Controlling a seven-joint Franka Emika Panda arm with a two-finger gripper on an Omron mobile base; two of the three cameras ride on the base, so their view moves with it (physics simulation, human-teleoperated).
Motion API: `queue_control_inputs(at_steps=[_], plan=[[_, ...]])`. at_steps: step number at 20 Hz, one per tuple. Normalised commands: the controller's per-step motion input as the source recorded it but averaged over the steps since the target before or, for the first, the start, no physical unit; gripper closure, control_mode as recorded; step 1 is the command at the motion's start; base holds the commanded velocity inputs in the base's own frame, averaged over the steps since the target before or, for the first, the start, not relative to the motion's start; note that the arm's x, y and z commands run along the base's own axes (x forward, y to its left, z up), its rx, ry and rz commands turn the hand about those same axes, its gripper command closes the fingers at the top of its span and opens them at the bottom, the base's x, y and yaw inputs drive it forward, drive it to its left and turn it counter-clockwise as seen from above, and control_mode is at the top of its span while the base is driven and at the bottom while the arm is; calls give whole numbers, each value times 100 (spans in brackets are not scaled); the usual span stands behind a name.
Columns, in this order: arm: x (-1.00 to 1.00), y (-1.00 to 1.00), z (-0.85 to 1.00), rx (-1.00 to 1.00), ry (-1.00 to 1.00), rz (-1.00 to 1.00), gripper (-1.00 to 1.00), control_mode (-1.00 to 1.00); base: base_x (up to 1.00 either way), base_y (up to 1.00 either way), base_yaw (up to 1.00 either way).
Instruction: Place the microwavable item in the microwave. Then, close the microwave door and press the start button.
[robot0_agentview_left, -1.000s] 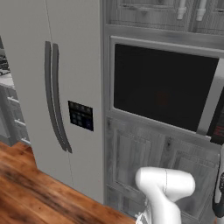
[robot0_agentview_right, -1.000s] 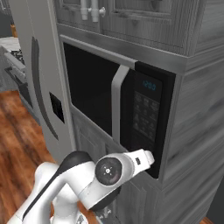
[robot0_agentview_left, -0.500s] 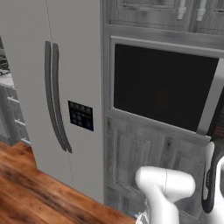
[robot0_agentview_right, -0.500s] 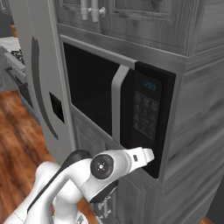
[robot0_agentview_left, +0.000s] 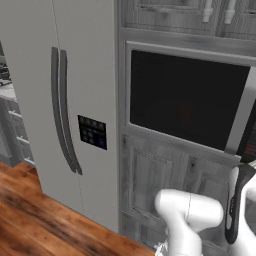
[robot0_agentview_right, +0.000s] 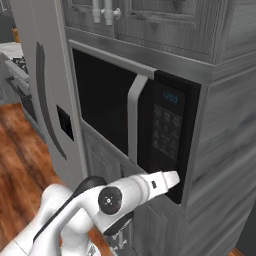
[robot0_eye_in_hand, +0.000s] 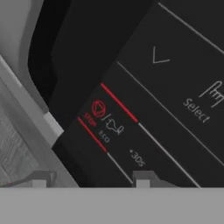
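Door (robot0_agentview_right: 107, 105) shut; gripper (robot0_eye_in_hand: 89, 180) tips apart, at panel (robot0_agentview_right: 167, 132) bottom, mid-right of frame. Find start btn, push straight, not STOP (robot0_eye_in_hand: 99, 109).

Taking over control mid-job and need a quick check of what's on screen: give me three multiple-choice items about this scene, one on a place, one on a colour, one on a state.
1. Where is the gripper?
A. At the fridge handles
B. At the lower end of the microwave's control panel
C. At the upper cabinet doors

2. What colour is the STOP marking on the control panel?
A. Red
B. Green
C. Blue

3. What state is the microwave door in?
A. Wide open
B. Removed
C. Closed

Answers:
1. B, the right base view shows the arm's tip against the bottom of the dark panel, right of the door handle.
2. A, the hand view shows a red symbol and red STOP lettering between two red lines.
3. C, both base views show the black glass sitting flush in the microwave front.
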Motion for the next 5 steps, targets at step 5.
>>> queue_control_inputs(at_steps=[5], plan=[[29, -40, -46, 0, -2, 0, -100, -100, 0, 0, 0]])
